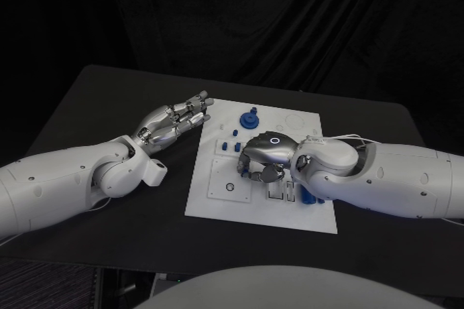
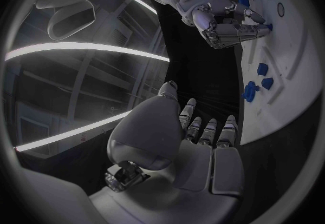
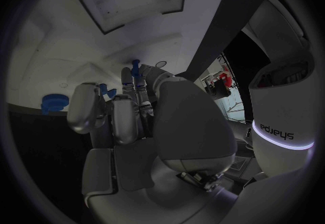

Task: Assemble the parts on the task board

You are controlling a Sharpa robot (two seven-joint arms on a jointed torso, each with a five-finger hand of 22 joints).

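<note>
The white task board [image 1: 218, 202] lies in the middle of the table. My right hand [image 1: 263, 159] hovers curled over its centre and pinches a small blue peg [image 3: 135, 64] at its fingertips, well above the board's surface [image 3: 54, 34]; the peg [image 2: 268, 27] also shows under that hand [image 2: 227, 18] in the left wrist view. A blue gear-shaped part [image 1: 251, 120] stands near the board's far edge, with small blue pieces [image 1: 230, 146] beside it. My left hand [image 1: 176, 121] hangs over the black table just left of the board, fingers stretched out and empty.
More blue parts [image 1: 310, 198] lie on the board's right side, partly hidden under my right forearm. A square recess with a ring mark [image 1: 230, 186] sits at the board's near left. Bare black table surrounds the board.
</note>
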